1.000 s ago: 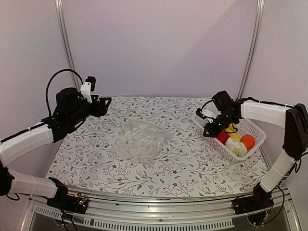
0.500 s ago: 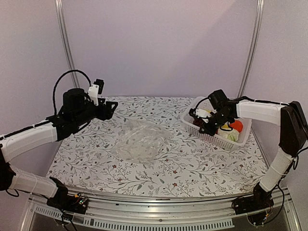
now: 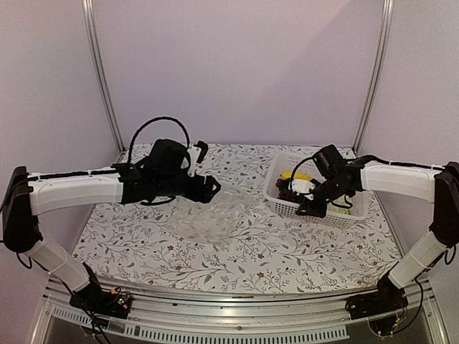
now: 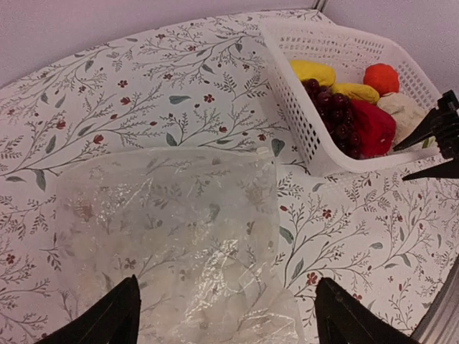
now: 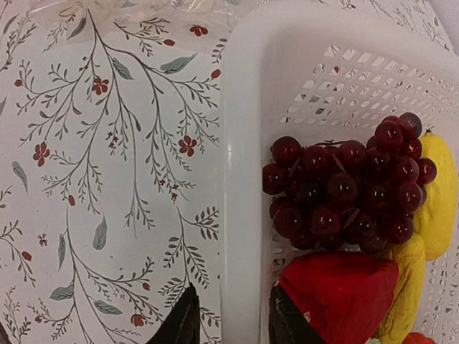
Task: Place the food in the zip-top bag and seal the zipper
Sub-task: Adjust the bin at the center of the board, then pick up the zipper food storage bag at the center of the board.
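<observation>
The zip-top bag (image 3: pixel 211 215) lies flat and crinkled on the floral cloth, empty; I cannot pick out its zipper. My left gripper (image 3: pixel 214 188) hovers over the bag (image 4: pixel 172 229), open (image 4: pixel 226 285), nothing between its fingers. The food sits in the white basket (image 3: pixel 287 209): grape bunch (image 4: pixel 333 115), red pepper (image 4: pixel 373 125), two yellow pieces (image 4: pixel 312 72) (image 4: pixel 355 91), orange fruit (image 4: pixel 381 77), cabbage (image 4: pixel 405 111). My right gripper (image 3: pixel 307 206) straddles the basket's near-left rim (image 5: pixel 240 143), one finger outside, one inside by the pepper (image 5: pixel 337 294) and grapes (image 5: pixel 344 193). Its jaws (image 5: pixel 233 294) stand slightly off the rim.
The basket wall (image 4: pixel 294 107) stands just right of the bag's right edge. Metal frame posts (image 3: pixel 104 79) rise at the back corners against the purple walls. The table's front rail (image 3: pixel 237 297) runs along the near edge.
The right gripper has dragged the basket left toward the bag, then eased its jaws off the rim. The left arm has swung right and now hangs over the bag.
</observation>
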Robot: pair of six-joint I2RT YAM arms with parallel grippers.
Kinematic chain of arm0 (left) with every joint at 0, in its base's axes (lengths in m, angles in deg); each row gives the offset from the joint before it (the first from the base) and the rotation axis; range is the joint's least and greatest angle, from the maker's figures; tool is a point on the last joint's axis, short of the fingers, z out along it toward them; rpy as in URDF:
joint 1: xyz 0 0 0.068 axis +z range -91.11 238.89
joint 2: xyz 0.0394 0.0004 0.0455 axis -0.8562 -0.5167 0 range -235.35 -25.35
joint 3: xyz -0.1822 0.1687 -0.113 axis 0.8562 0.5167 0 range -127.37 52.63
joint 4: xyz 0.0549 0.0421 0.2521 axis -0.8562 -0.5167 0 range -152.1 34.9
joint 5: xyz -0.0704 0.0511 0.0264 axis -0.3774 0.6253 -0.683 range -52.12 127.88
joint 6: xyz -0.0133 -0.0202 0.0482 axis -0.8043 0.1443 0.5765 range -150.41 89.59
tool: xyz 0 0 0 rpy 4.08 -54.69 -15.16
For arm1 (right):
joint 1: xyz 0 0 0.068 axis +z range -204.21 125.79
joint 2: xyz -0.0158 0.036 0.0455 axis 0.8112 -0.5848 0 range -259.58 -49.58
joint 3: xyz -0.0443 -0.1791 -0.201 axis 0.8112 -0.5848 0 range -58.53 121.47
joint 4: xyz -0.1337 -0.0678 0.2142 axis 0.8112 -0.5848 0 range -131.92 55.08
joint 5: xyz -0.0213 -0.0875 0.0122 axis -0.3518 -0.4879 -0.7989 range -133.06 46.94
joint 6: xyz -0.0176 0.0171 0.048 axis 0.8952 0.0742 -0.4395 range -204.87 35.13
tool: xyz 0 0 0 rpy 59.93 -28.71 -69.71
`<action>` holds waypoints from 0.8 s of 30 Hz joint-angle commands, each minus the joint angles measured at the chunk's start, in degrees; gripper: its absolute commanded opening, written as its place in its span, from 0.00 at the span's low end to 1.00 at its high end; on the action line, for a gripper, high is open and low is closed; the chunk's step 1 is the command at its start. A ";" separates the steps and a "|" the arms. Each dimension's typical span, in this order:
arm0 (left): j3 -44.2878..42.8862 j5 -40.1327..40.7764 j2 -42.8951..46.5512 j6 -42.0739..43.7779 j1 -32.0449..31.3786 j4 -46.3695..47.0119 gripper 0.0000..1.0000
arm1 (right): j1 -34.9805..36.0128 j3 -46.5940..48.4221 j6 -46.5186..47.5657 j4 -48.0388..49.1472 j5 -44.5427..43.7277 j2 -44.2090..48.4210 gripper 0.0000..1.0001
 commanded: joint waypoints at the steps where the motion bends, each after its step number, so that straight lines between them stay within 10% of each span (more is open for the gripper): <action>1: -7.48 0.31 -8.48 -5.59 -5.22 -9.09 0.84 | 0.22 1.38 -0.69 -4.39 2.36 3.04 0.45; 14: -22.43 12.92 -30.03 -9.84 -10.70 -25.70 0.65 | 0.12 3.69 -10.47 -6.18 12.82 18.12 0.61; 18: -20.56 11.24 -31.30 -8.50 -10.76 -23.00 0.36 | 0.08 4.06 -11.76 -5.56 13.04 17.23 0.61; 20: -18.33 12.07 -29.93 -7.18 -11.14 -22.08 0.06 | 0.11 4.78 -12.93 -5.07 13.85 15.97 0.61; 24: -8.97 21.45 -21.23 -0.73 -15.89 -15.82 0.00 | 0.11 7.69 -15.47 -4.68 14.93 12.06 0.60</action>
